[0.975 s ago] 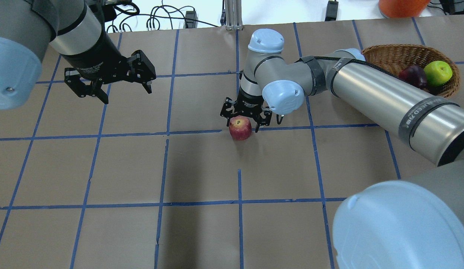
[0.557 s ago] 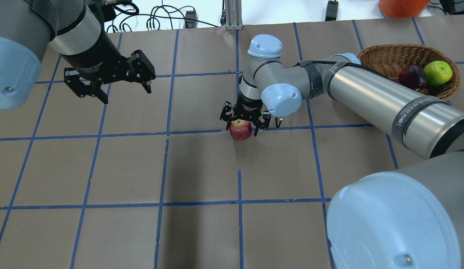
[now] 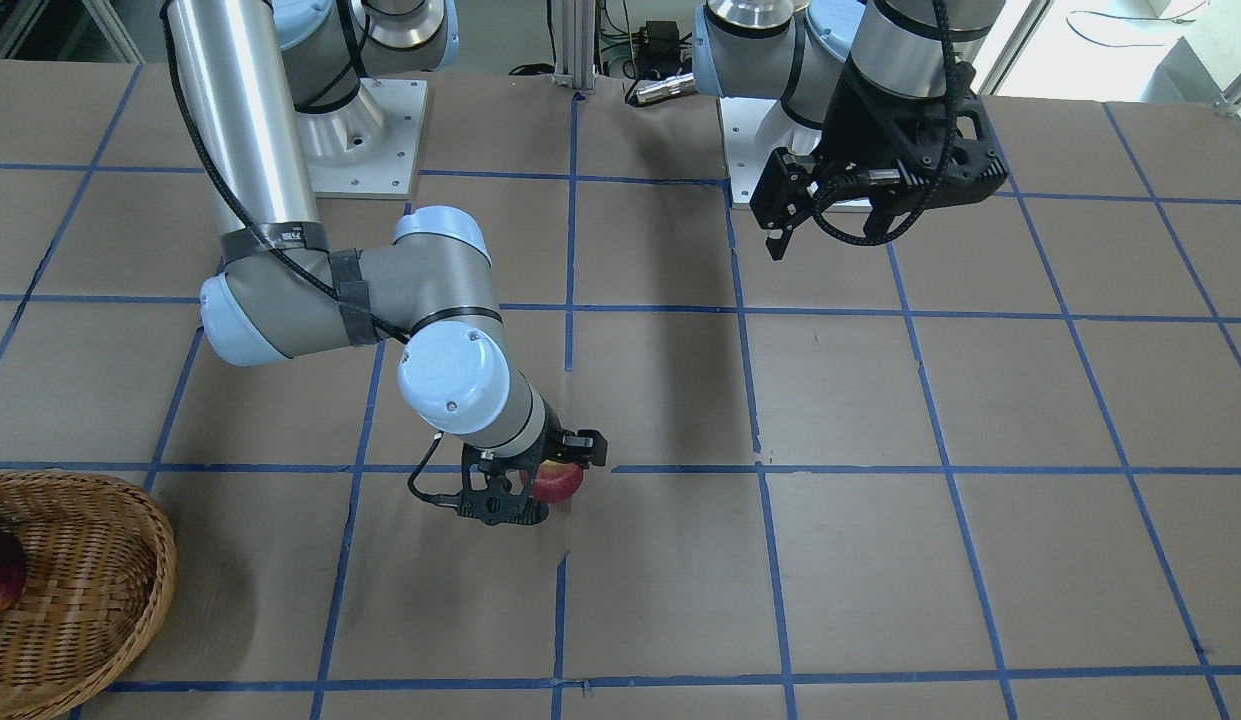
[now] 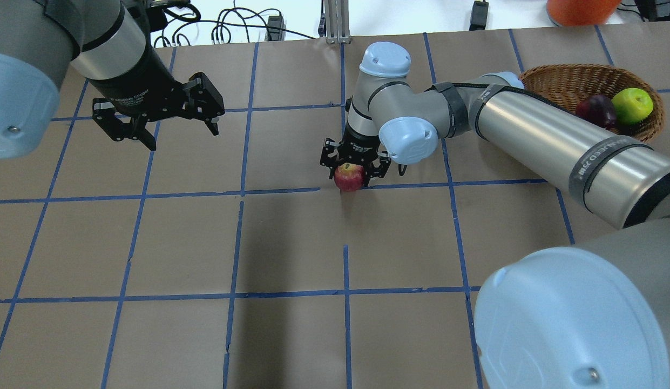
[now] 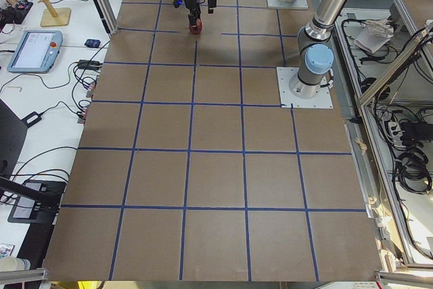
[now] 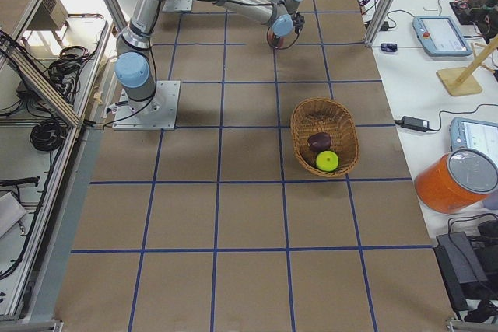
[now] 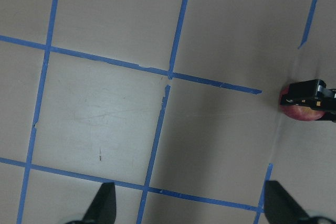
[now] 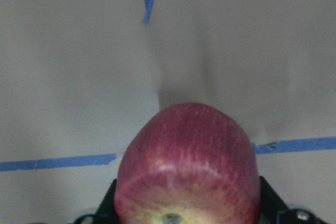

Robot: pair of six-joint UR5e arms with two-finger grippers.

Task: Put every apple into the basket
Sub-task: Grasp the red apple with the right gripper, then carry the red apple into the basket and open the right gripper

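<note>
Here, round red apple (image 8: 186, 166), faint streaks, yellowish top, between fingers (image 8: 269, 200).

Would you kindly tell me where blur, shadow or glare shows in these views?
Right wrist view: the red apple sits so close it looks soft. Overhead view: beyond the table the background is blown out white, and broad shadows darken the paper. Front-facing view: glare streaks the silver tube of the right arm.

Bright even light, soft shadows — apple (image 8: 188, 166) blurred close-up
</note>
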